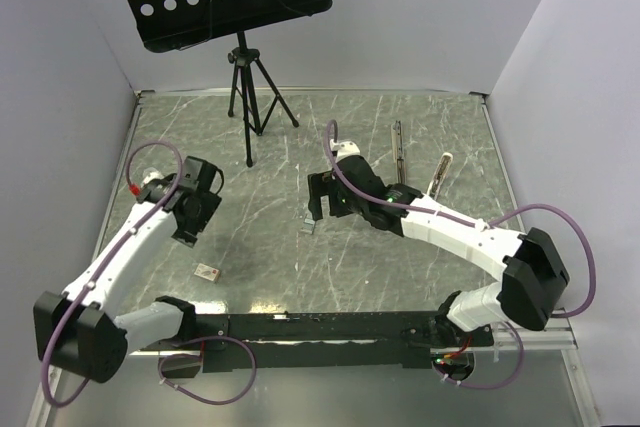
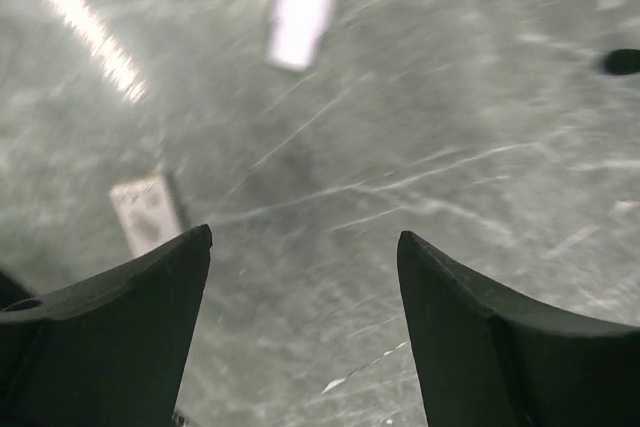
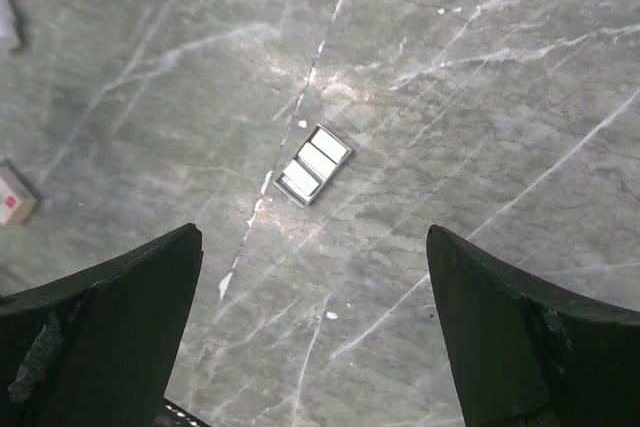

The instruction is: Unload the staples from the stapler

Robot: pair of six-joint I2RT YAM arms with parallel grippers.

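A grey veined table (image 1: pixel 260 257) lies under me, with pale walls around it. Nearest, at 7 o'clock, a small tan block (image 1: pixel 207 270) lies flat. My left claw (image 2: pixel 305 237) hangs spread above bare marble and holds nothing. My right claw (image 3: pixel 313 232) gapes wide and empty over mid-table, and the staples (image 3: pixel 313 164) lie loose on the surface just past its tips. Farther out, at 1 o'clock, lies the stapler (image 1: pixel 441 171), well apart from them. At 11 o'clock stands a black tripod (image 1: pixel 250 97).
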